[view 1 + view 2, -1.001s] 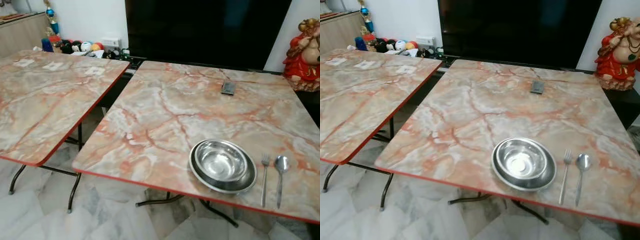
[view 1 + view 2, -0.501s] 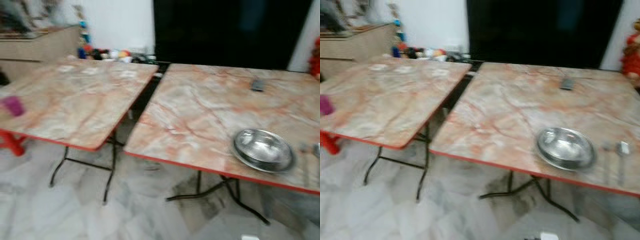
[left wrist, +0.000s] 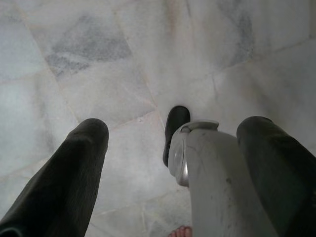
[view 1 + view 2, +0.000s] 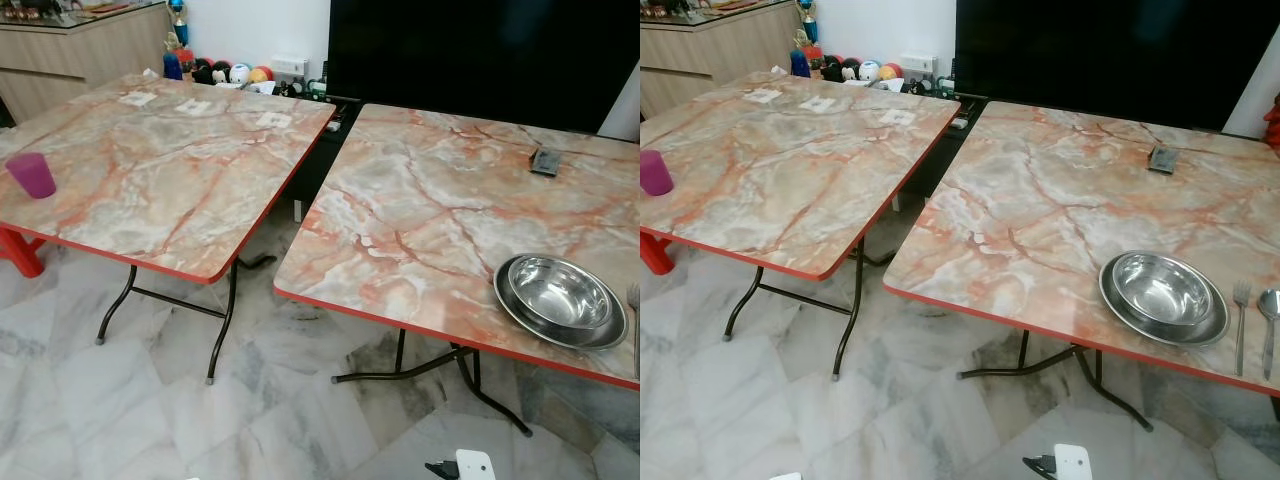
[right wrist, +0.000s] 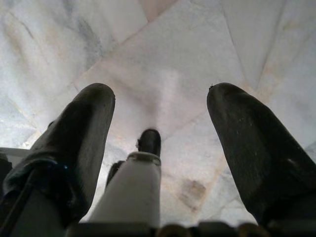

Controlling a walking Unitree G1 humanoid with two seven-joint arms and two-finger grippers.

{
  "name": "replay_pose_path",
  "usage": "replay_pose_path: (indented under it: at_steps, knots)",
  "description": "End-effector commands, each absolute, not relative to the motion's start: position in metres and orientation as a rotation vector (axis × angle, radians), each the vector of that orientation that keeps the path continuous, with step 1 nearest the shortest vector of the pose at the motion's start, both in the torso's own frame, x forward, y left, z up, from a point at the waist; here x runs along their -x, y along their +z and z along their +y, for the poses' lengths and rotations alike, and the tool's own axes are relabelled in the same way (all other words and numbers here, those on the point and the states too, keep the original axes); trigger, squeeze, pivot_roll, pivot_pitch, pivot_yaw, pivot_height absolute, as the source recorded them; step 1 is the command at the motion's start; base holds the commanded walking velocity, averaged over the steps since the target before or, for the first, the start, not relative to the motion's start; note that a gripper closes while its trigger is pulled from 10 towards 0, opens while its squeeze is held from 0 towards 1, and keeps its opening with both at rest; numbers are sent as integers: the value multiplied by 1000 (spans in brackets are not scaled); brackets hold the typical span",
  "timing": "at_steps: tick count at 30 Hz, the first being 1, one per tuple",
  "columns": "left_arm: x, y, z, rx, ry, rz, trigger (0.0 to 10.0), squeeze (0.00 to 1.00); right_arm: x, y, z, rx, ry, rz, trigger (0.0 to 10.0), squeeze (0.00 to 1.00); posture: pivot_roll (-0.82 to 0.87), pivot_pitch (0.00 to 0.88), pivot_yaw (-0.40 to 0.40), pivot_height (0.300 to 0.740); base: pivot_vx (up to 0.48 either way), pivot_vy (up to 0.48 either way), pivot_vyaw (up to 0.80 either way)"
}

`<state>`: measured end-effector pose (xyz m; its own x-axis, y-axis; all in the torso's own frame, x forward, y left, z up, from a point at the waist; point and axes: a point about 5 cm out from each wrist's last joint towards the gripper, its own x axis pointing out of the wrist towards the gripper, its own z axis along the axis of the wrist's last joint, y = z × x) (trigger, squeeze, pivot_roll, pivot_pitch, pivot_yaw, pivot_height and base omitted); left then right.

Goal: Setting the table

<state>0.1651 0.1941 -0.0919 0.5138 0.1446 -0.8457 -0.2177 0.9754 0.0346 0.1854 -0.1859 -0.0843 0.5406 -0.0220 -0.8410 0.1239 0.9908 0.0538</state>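
1. Tables come first: we face two marble-patterned folding tables, the left table (image 4: 790, 170) and the right table (image 4: 1040, 220), standing just beside each other with a narrow gap between them.
2. On the right table, at the middle of its near edge, we see a steel bowl (image 4: 1162, 290) sitting inside a steel plate (image 4: 1120, 312). Just to the right of the plate lie a fork (image 4: 1240, 320) and a spoon (image 4: 1269, 325), side by side and pointing away from us.
3. A small dark remote (image 4: 1161, 158) lies at the far side of the same table, well apart from the place setting.
4. A purple cup (image 4: 654, 172) stands upright at the near left edge of the left table, well apart from the plate. Some white paper slips (image 4: 818, 103) lie at that table's far side.
5. Our left gripper (image 3: 173, 143) hangs over the marble floor (image 3: 74, 49), fingers spread wide and holding nothing. Our right gripper (image 5: 160, 128) hangs the same way, also spread and holding nothing.
6. We judge the setting mostly done: plate, bowl, fork and spoon are laid. The cup looks like the piece still missing, so fetching it from the left table is probably what is left.
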Motion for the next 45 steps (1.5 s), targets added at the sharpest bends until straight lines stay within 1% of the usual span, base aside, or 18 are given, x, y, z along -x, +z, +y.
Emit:
replay_pose_path:
  at_steps: [1, 9, 10, 13, 16, 19, 23, 25, 33, 45]
  knots:
    - [-161, -94, 191, 47, 167, 1031, 10000, 0, -187, -83, -189, -126, -113, 984, 10000, 0, 42, 0, -5, 740, 0, 0, 0]
    - [-157, -96, 185, 5, 99, 1034, 10000, 0, -175, -87, -198, -136, -160, 998, 10000, 0, -28, 0, 22, 740, 0, 0, 0]
    - [-156, -97, 183, -10, 75, 1040, 10000, 0, -166, -90, -204, -145, -197, 1018, 10000, 0, -47, 0, 31, 740, 0, 480, 0]
    - [-153, -98, 181, -34, 39, 1046, 10000, 0, -158, -93, -212, -159, -236, 1036, 10000, 0, -66, 0, 37, 740, 0, 480, -413]
    - [-151, -99, 181, -32, 37, 1054, 10000, 0, -156, -93, -215, -159, -242, 1041, 10000, 0, -71, 0, 32, 740, 0, 480, -785]
    - [-146, -101, 181, -24, 45, 1061, 10000, 0, -154, -93, -217, -153, -241, 1050, 10000, 0, -45, 0, 10, 740, 0, 480, 0]
    - [-143, -102, 181, -16, 54, 1064, 10000, 0, -154, -93, -219, -143, -234, 1054, 10000, 0, -28, 0, 2, 740, 0, 480, 0]
    - [-140, -103, 181, -14, 58, 1070, 10000, 0, -144, -97, -216, -147, -233, 1063, 10000, 0, -13, 0, -2, 740, 0, 480, 0]
    - [-134, -105, 181, -14, 67, 1085, 10000, 0, -135, -100, -215, -136, -222, 1082, 10000, 0, 4, 0, -5, 740, 0, 480, 0]
    - [-128, -106, 180, -8, 77, 1086, 10000, 0, -129, -102, -216, -133, -224, 1095, 10000, 0, -4, 0, -6, 740, 0, 480, 0]
